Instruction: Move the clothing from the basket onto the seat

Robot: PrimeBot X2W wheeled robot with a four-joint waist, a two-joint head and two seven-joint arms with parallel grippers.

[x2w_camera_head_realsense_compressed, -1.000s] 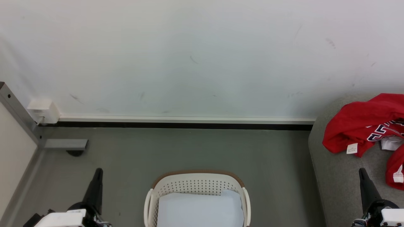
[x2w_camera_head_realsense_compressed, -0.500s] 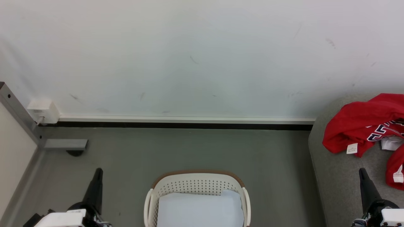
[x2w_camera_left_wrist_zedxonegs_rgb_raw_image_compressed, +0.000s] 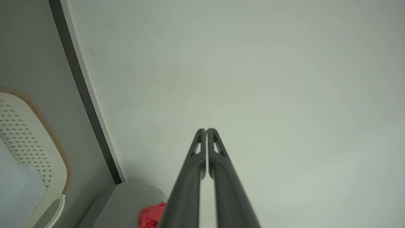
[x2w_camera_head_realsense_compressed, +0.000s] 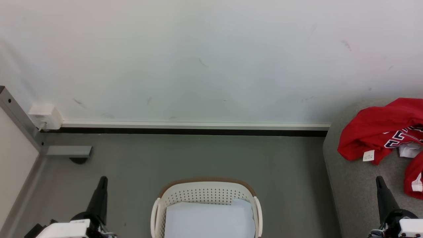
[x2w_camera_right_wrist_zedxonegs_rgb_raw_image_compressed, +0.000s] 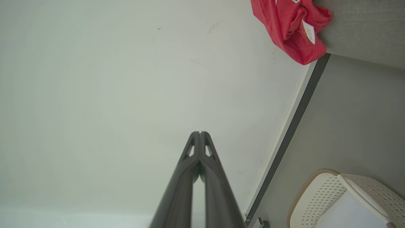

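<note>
The left gripper (x2w_camera_head_realsense_compressed: 103,181) stands at lower left, fingers pressed together and empty; the basket (x2w_camera_head_realsense_compressed: 206,181) at centre has a pale pad (x2w_camera_head_realsense_compressed: 210,219) inside; the clothing (x2w_camera_head_realsense_compressed: 373,132) lies crumpled on the seat (x2w_camera_head_realsense_compressed: 350,185), probably light, limp and prone to drape, best pinched at a raised fold; the right gripper (x2w_camera_head_realsense_compressed: 379,181) is likewise closed and empty.

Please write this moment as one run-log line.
red clothing: on grey sofa | laundry basket: pale pad inside | left gripper: shut, empty | right gripper: shut, empty
</note>
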